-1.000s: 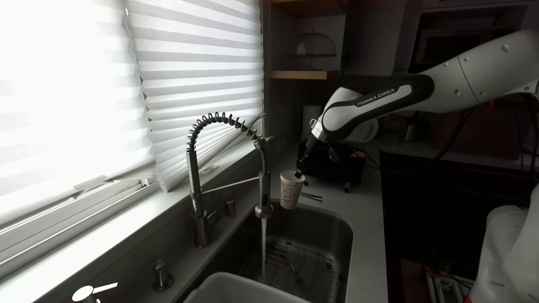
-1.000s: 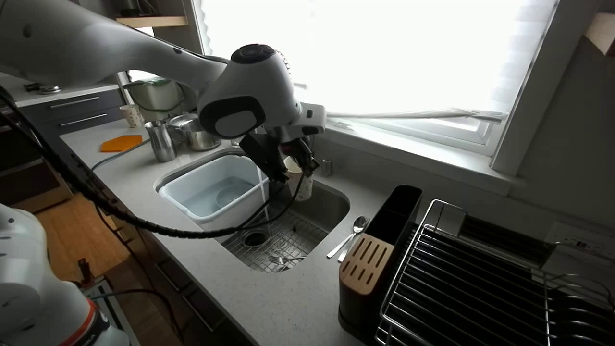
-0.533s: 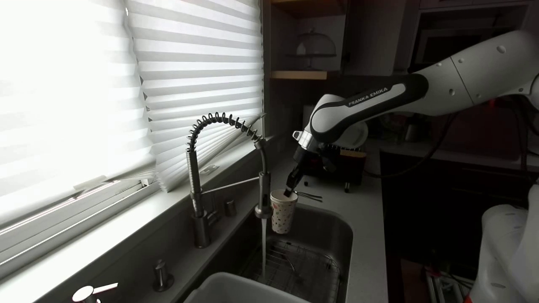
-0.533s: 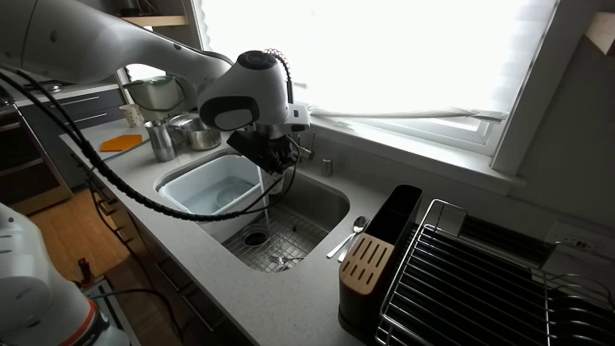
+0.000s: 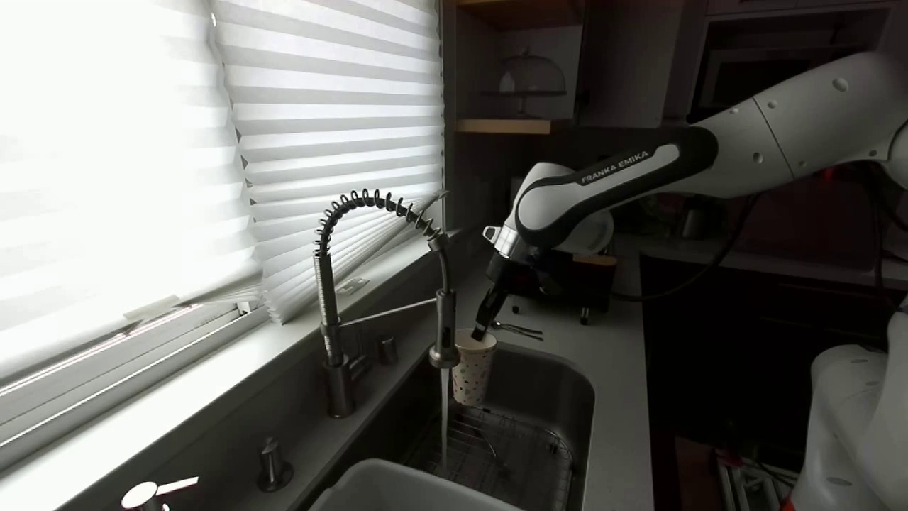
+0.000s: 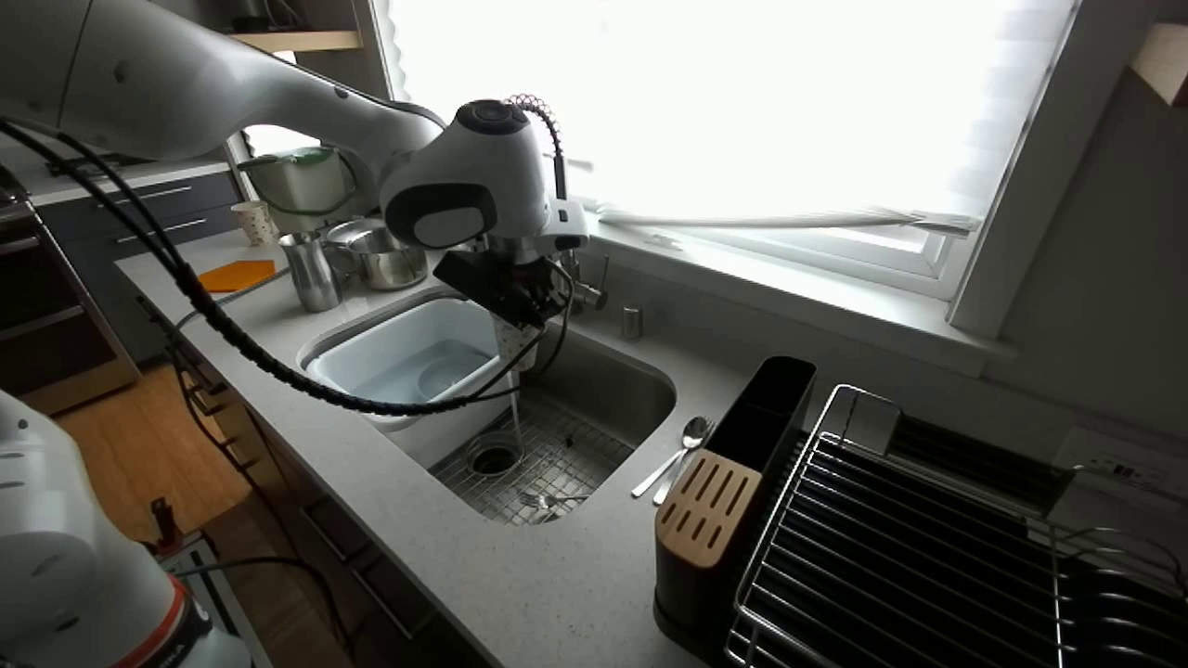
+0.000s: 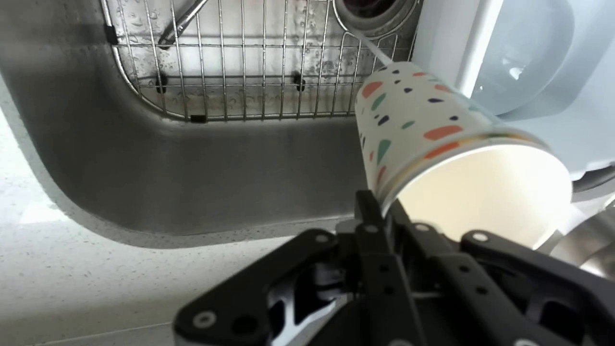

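Note:
A white paper cup with coloured specks (image 5: 472, 372) hangs roughly upright over the sink (image 5: 560, 397), beside the faucet head (image 5: 444, 330). It also shows in the wrist view (image 7: 423, 110), its mouth turned toward the camera. My gripper (image 7: 382, 204) is shut on the cup's rim, one finger outside the wall and one inside. In an exterior view the gripper (image 5: 479, 333) reaches down into the cup's mouth. A stream of water (image 5: 445, 419) runs from the faucet close beside the cup. Whether water enters the cup, I cannot tell.
A white tub (image 6: 436, 431) holding water stands in the sink beside the wire grid (image 6: 575, 455). Cutlery (image 6: 687, 445) lies on the counter near a black utensil holder (image 6: 705, 520) and a dish rack (image 6: 891, 492). A pot (image 6: 394, 269) and metal tumbler (image 6: 313, 274) stand beyond.
My gripper and the held cup have moved down and toward the faucet, from over the sink's far end to beside the running stream. The grip on the rim looks the same.

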`<action>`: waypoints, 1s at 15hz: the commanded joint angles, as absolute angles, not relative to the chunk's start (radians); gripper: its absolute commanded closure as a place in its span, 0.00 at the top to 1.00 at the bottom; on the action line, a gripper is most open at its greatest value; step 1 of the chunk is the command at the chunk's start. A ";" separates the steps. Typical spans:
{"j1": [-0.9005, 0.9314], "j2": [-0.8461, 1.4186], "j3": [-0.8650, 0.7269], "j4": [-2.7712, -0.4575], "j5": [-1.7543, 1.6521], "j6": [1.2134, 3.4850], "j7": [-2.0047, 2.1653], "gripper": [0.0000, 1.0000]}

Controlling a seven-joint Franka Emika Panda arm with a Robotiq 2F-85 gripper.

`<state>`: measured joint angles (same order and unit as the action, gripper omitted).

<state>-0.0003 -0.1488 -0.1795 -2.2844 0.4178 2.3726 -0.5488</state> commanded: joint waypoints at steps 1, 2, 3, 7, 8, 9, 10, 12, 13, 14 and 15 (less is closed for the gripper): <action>-0.013 -0.117 -0.158 -2.276 0.374 2.359 -0.548 0.01; -0.015 -0.112 -0.153 -2.277 0.362 2.368 -0.542 0.01; -0.013 -0.105 -0.150 -2.277 0.364 2.372 -0.548 0.01; -0.008 -0.090 -0.139 -2.274 0.389 2.368 -0.567 0.01; -0.008 -0.087 -0.135 -2.273 0.390 2.371 -0.566 0.01; -0.008 -0.085 -0.132 -2.272 0.391 2.377 -0.564 0.01; -0.008 -0.083 -0.130 -2.270 0.394 2.375 -0.564 0.01; -0.007 -0.079 -0.124 -2.267 0.399 2.379 -0.564 0.01; -0.007 -0.077 -0.122 -2.266 0.402 2.380 -0.564 0.01; -0.007 -0.075 -0.120 -2.264 0.403 2.378 -0.564 0.01; -0.007 -0.073 -0.118 -2.264 0.404 2.379 -0.563 0.01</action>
<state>0.0002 -0.0904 -0.1287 -2.2757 0.3887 2.3735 -0.5505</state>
